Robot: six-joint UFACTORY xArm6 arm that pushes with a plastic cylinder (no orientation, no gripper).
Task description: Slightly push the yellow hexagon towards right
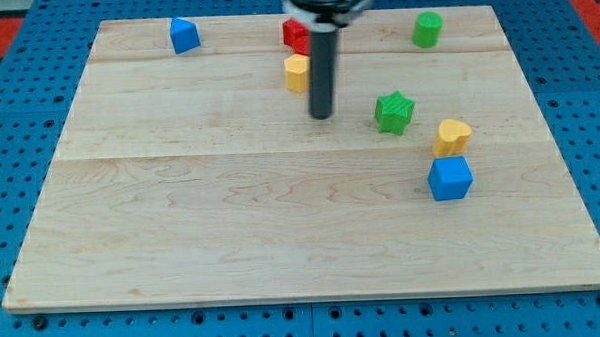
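The yellow hexagon lies near the view's top centre of the wooden board, touching a red block just above it. My tip rests on the board just to the right of and below the yellow hexagon, a small gap apart. The rod rises straight up and partly hides the right edges of the yellow hexagon and the red block.
A blue block sits at the top left. A green cylinder is at the top right. A green star, a yellow heart-like block and a blue cube stand at the right.
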